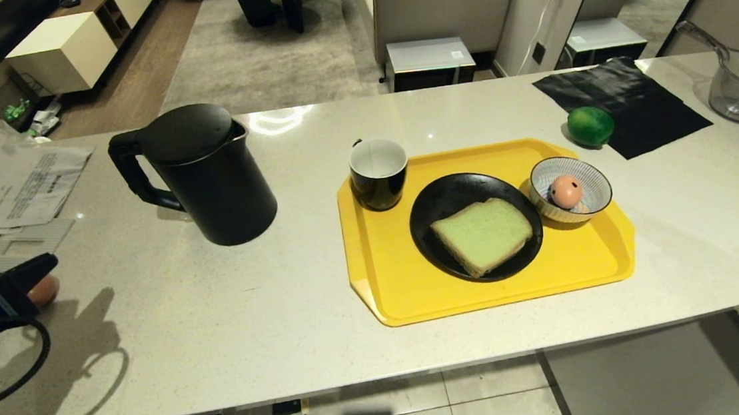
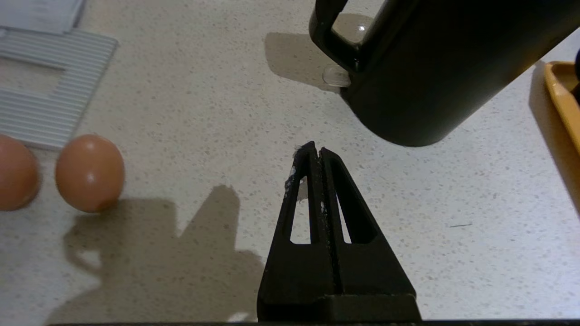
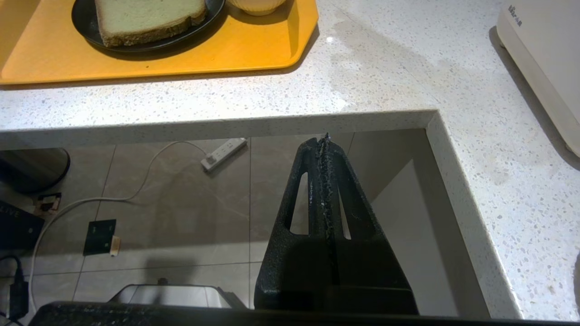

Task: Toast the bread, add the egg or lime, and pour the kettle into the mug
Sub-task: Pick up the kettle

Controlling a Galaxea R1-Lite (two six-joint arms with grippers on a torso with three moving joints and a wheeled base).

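Reaching for the kettle (image 1: 203, 175) looks like the step in hand, judged from bread (image 1: 483, 235), egg (image 1: 565, 191) and mug (image 1: 378, 172) all sitting ready on the yellow tray (image 1: 390, 286). Nearest, at the lower left edge of the head view: left gripper (image 1: 40, 266), fingers pressed shut and empty, low over the table (image 1: 220, 341), pointed toward the kettle's base, brown eggs (image 2: 89, 172) just beside it. Should open wide before closing in, then approach the side handle (image 1: 132, 175), which faces the frame's left, and clamp squarely around its grip so the tall body cannot swing. Worth steering clear of those loose eggs. Right gripper (image 3: 326, 140) also closed on nothing, hanging below the table's edge over the tiled floor. Mid-frame: kettle upright, left of centre, well apart from the tray. Mug at the tray's upper left corner, bread on the black plate (image 1: 436, 208) at centre, egg in the striped bowl (image 1: 591, 178) at right. Farther, upper right: lime (image 1: 590, 125) beside a black cloth (image 1: 628, 104).
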